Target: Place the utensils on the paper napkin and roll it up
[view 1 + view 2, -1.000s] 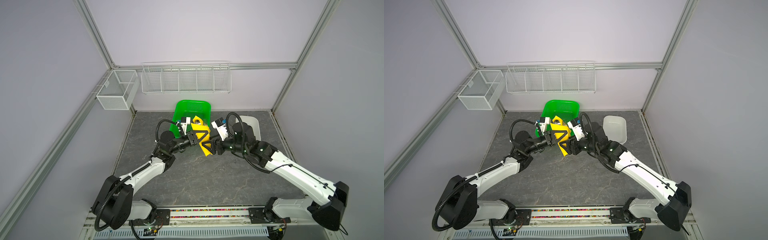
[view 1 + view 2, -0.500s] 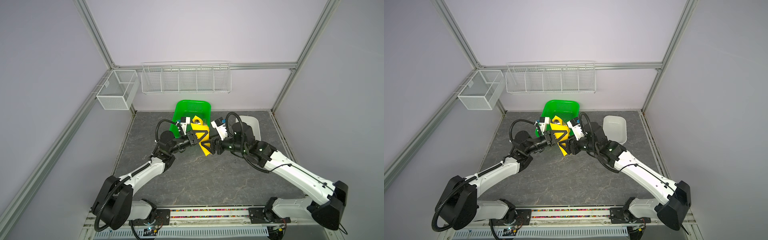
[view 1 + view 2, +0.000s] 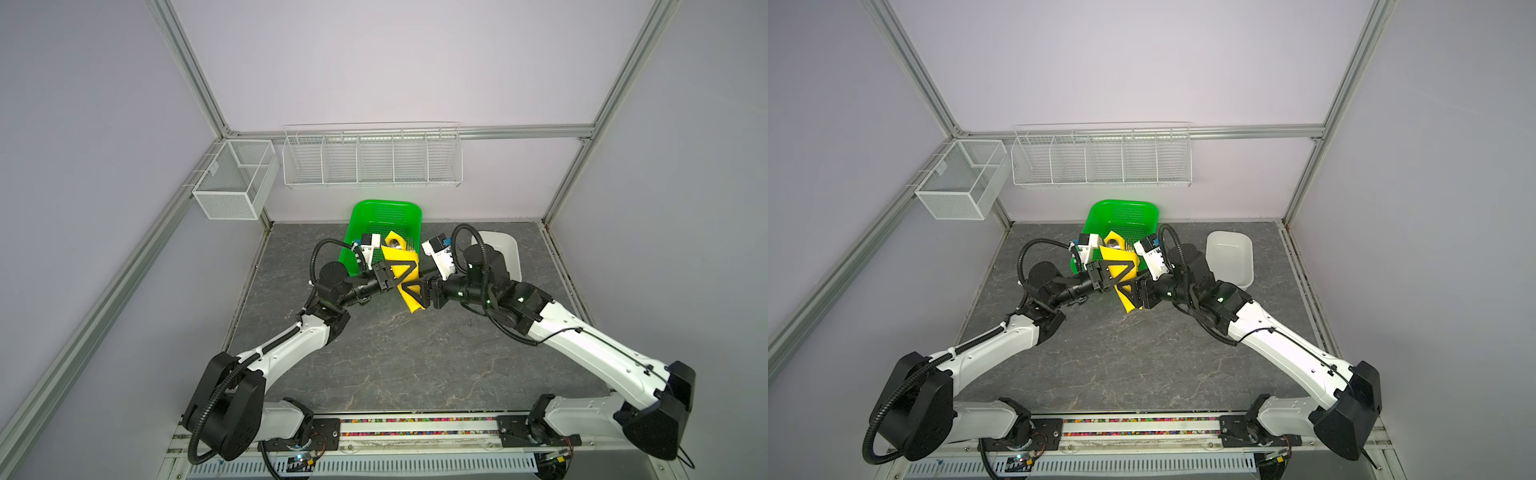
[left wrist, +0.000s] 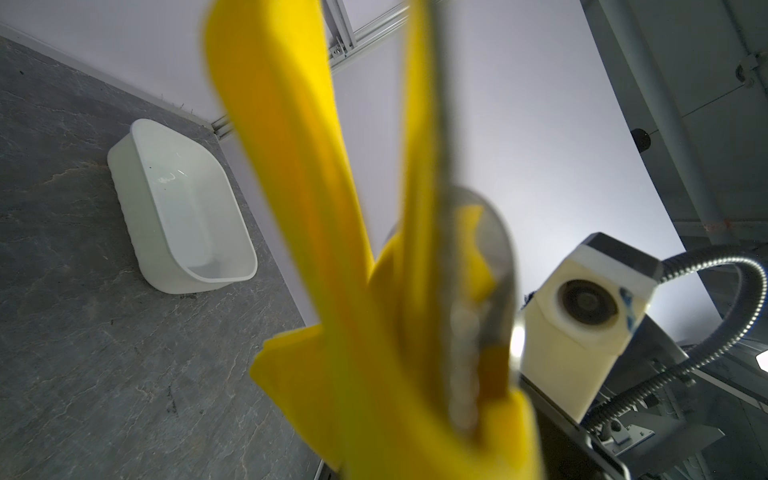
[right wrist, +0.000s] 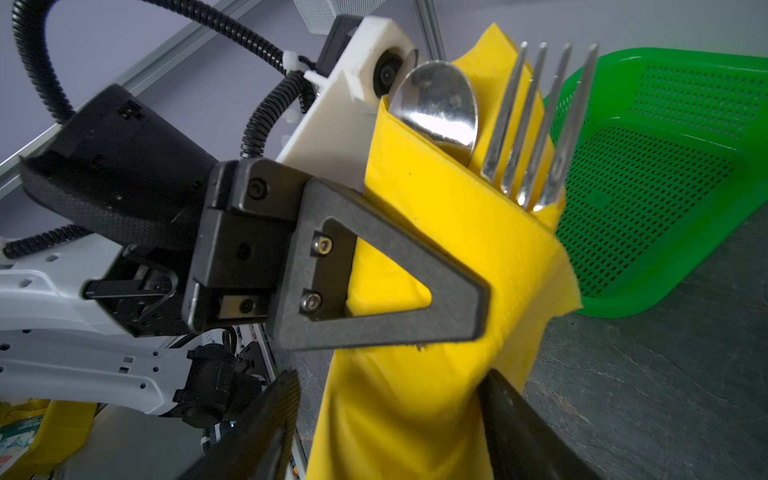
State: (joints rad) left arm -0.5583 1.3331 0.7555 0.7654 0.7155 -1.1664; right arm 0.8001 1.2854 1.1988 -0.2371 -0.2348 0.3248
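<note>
Above table [image 3: 374, 353], left jaws clamping napkin [image 5: 457, 232], right jaws wide astride

— What was hidden?
— Fork [image 5: 532, 183] and spoon [image 5: 436, 104] handles, inside the paper napkin [image 5: 449, 249].
— Blurred?
— The paper napkin and spoon, in the left wrist view. The fingers [image 5: 519, 424] of the right gripper [image 5: 390, 376] ran off the frame's edge.

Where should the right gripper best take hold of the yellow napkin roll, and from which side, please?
Probably the loose lower tail of the paper napkin, below where the left gripper clamps it, from the right arm's side: the open right gripper straddles it there. The spoon and fork heads fill the top end.
</note>
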